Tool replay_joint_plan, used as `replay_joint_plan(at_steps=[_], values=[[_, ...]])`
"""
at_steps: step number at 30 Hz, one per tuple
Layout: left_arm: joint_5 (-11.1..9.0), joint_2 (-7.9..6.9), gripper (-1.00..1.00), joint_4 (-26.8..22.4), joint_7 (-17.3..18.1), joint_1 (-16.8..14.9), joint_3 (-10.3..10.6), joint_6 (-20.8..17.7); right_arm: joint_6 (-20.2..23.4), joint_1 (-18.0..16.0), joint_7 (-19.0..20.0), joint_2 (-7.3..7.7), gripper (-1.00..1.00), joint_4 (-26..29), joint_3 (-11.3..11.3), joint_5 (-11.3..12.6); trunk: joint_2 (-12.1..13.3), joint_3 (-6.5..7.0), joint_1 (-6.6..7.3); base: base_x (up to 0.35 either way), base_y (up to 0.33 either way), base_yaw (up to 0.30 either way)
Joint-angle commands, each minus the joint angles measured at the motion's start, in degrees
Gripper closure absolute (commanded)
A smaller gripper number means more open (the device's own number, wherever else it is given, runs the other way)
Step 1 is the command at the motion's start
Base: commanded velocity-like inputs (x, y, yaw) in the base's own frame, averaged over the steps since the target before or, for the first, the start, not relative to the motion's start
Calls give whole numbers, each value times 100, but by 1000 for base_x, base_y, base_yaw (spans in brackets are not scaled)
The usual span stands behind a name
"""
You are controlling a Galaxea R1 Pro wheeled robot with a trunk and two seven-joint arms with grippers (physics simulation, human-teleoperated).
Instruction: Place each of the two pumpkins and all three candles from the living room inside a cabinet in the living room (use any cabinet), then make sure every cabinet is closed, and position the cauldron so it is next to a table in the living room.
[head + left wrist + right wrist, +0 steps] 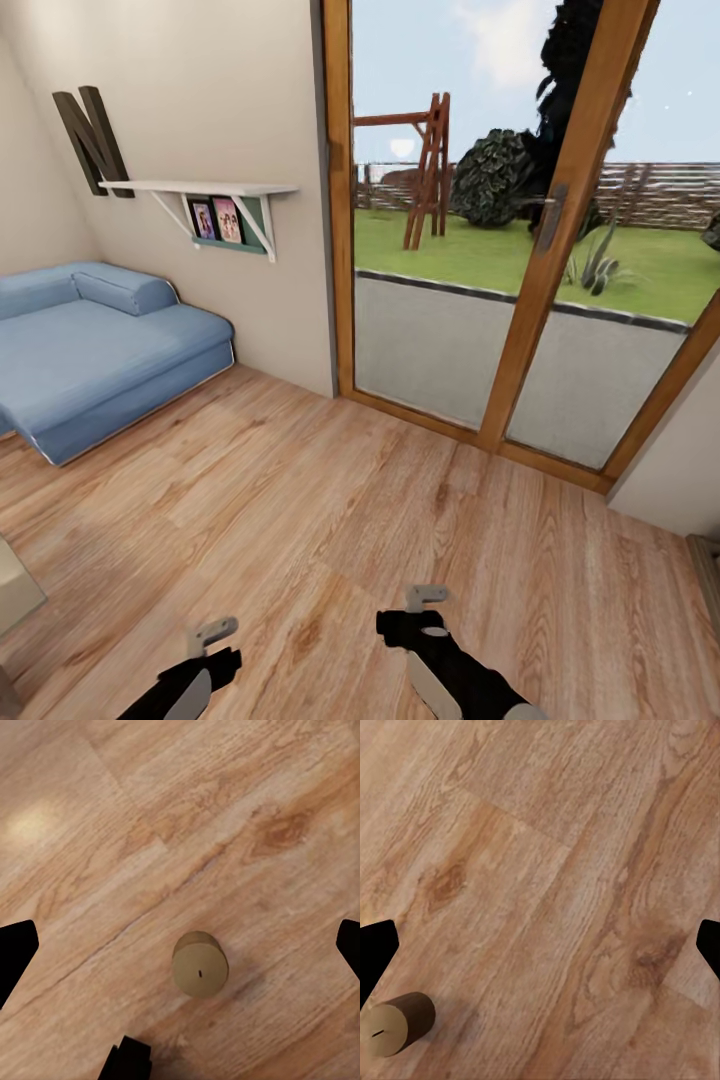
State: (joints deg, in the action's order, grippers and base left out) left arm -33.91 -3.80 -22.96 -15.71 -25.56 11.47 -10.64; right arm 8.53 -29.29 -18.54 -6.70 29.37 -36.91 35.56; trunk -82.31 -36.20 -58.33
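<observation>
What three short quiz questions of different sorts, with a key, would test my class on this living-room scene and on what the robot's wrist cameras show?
1. True or false: the candle stands upright on the wooden floor.
2. Multiple choice: in the head view, what is fixed to the wall above the blue sofa? A) a clock B) a white shelf with framed photos C) a mirror
3. Fill the gap: both the left gripper and the right gripper are ____, holding nothing.

Key:
1. True; the left wrist view looks down on its round top.
2. B
3. open
</observation>
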Motion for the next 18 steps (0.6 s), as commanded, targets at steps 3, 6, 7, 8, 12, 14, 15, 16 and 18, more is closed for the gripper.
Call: replay_joint_plan(at_steps=[3,6,7,8,12,14,15,16,18], values=[[-38,34,-100,-15,-46,-1,50,-23,293,-6,55,8,-100,567,-23,46,-125,-60,-66,0,0,0],[-36,54,-100,-15,-46,-1,55,-23,1256,-6,33,-1,-100,1154,16,28,-245,-114,-132,0,0,0],[-36,57,-100,-15,-46,-1,56,-23,1775,-6,-25,-9,-100,1446,58,34,-285,-132,-154,0,0,0],[-39,61,-100,-12,-46,-1,57,-21,2222,-6,-146,-16,-100,1800,171,38,-325,-150,-176,0,0,0],[-49,71,-100,-7,-53,-1,131,-25,3270,-18,-870,-26,-100,2939,1088,46,-486,-221,-264,0,0,0],[-53,72,-100,-7,-58,-1,172,-26,3593,-28,-1025,-33,-100,3157,1373,46,-566,-257,-308,0,0,0],[-58,72,-100,-7,-61,-1,194,-26,3842,-48,-1108,-37,-100,3300,1545,47,-606,-275,-330,0,0,0],[-59,72,-100,-7,-62,-1,198,-26,3905,-54,-1126,-38,-100,3332,1582,47,-646,-293,-352,0,0,0],[-67,78,-100,-7,-69,-1,216,-31,4092,-69,-1179,-41,-100,3459,1682,52,-726,-329,-396,0,0,0]])
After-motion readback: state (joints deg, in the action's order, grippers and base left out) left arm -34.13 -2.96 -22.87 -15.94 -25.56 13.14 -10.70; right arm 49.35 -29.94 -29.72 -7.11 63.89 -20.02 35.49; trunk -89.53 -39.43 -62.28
